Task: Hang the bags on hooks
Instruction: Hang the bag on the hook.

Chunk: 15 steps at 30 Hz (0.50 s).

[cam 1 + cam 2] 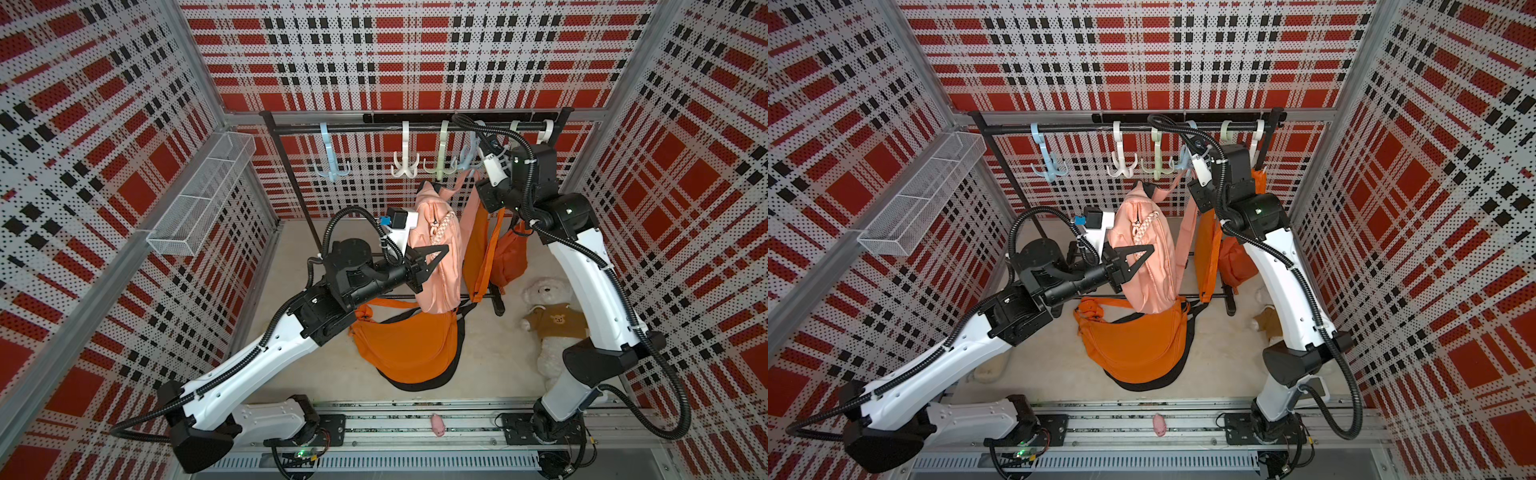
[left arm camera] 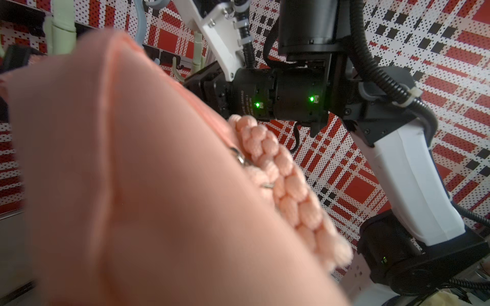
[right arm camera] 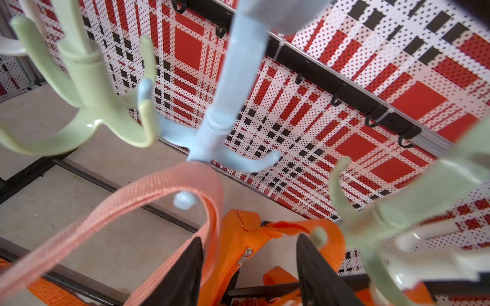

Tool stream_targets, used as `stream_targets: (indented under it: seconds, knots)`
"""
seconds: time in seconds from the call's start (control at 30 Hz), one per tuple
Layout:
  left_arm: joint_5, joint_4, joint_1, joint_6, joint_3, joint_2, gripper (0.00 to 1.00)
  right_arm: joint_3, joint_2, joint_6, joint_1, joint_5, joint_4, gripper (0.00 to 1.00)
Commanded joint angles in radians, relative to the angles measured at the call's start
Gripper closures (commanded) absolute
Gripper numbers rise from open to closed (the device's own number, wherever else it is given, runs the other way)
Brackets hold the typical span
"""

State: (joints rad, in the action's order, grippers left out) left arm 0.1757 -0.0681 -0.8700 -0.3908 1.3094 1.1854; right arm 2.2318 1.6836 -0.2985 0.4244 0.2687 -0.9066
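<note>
two tools: right tool [image 3: 248, 241] spread, leaving salmon webbing strap [image 3: 119, 201] on pale blue plastic hook [image 3: 212, 132]; left tool [image 1: 444, 250] pressed together against salmon fabric bag [image 1: 449, 274], likely steadying it.

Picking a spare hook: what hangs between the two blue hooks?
A white hook and a pale green hook, both bare, in both top views.

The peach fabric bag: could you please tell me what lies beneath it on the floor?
An orange crescent-shaped fabric bag lies on the floor beneath the peach fabric bag. The peach bag covers the middle of its top edge, so that part cannot be seen.
</note>
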Motion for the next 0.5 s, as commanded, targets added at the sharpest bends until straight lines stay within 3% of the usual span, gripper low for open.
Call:
stream_targets:
  seconds: [0.0, 0.33, 0.47]
  knots:
    - [0.012, 0.049, 0.006, -0.032, -0.012, -0.015, 1.0, -0.055, -0.057, 0.028, -0.022, -0.048, 0.041, 0.38]
    - [0.014, 0.108, -0.026, -0.089, -0.071, 0.041, 1.0, -0.176, -0.129, 0.062, -0.029, -0.081, 0.078, 0.38]
    - [0.0, 0.132, -0.047, -0.094, -0.095, 0.082, 0.96, -0.236, -0.193, 0.074, -0.021, -0.14, 0.088, 0.24]
